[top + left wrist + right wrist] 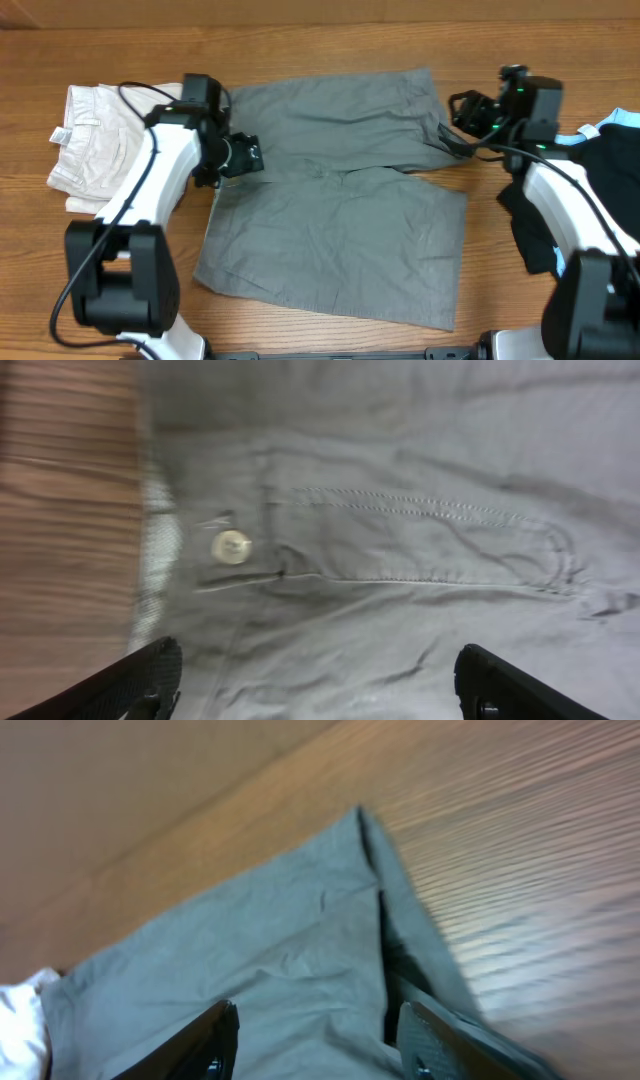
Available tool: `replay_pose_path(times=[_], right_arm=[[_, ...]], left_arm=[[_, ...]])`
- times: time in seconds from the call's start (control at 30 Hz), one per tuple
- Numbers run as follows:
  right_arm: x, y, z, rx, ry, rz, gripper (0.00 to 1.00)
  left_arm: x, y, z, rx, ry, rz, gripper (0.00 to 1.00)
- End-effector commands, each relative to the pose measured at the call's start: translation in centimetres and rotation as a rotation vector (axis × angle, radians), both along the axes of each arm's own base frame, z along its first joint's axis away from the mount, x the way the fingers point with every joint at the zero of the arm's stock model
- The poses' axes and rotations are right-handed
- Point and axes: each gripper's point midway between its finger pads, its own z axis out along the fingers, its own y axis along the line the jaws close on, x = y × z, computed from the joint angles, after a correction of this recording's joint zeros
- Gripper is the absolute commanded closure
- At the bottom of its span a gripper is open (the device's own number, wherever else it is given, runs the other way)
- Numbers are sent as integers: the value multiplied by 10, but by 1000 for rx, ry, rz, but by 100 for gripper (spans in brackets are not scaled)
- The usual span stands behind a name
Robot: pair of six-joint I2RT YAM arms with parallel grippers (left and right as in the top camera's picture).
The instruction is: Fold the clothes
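A: The grey shorts?
B: Matt woven cloth, softly creased, stitched seams; the button looks pale and smooth.
A: The table?
B: Smooth grained wood, faint sheen. The cream shorts are matt cloth.

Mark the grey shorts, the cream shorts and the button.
grey shorts (pixel 340 240): overhead view, middle of the near leg.
cream shorts (pixel 95 145): overhead view, centre of the fabric.
button (pixel 231 546): left wrist view, centre of its face.
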Motion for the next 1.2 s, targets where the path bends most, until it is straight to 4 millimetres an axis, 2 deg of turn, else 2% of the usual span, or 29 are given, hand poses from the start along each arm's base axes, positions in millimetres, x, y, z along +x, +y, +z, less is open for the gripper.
replay_pose_path(times=[0.0, 0.13, 0.4, 0.43, 0.5, 0.53, 0.63, 0.77, 0.87, 0.9, 0.93, 1.0, 1.03, 1.1, 1.17], right_arm=[[5, 7, -42, 9, 74, 21, 42], [9, 17, -71, 31, 108, 52, 41], [5, 39, -99, 38, 155, 102, 42], [5, 42, -102, 36, 161, 108, 50], [7, 41, -102, 23, 153, 99, 75], [9, 39, -98, 17, 139, 93, 79], [25, 17, -73, -11, 88, 41, 94], [49, -16, -30, -40, 10, 9, 96], [60, -33, -9, -47, -25, -17, 96], [62, -37, -7, -47, -31, -26, 96], [63, -41, -5, -47, -34, -34, 88], [60, -49, -8, -46, -21, -50, 42], [57, -53, -11, -43, -1, -57, 31], [50, -58, -19, -41, 45, -71, 22], [42, -68, -28, -60, 93, -106, 20]], left_arm=[[0, -11, -18, -7, 38, -53, 10], [-2, -14, -33, -3, 77, -63, 9], [-2, -14, -46, -1, 100, -66, 9], [-2, -14, -46, -1, 98, -66, 9], [-2, -14, -46, -1, 97, -66, 9], [-1, -14, -46, -1, 96, -66, 9], [-2, -14, -46, -1, 97, -66, 9], [-1, -14, -46, -1, 96, -66, 8], [-1, -14, -46, -1, 96, -66, 8], [-1, -14, -46, -1, 96, -66, 8], [-1, -14, -46, -1, 96, -66, 8], [-1, -14, -46, -1, 96, -66, 8], [-1, -14, -46, -1, 96, -66, 8], [-1, -14, -46, -1, 96, -67, 8], [-1, -14, -46, 0, 94, -67, 7]])
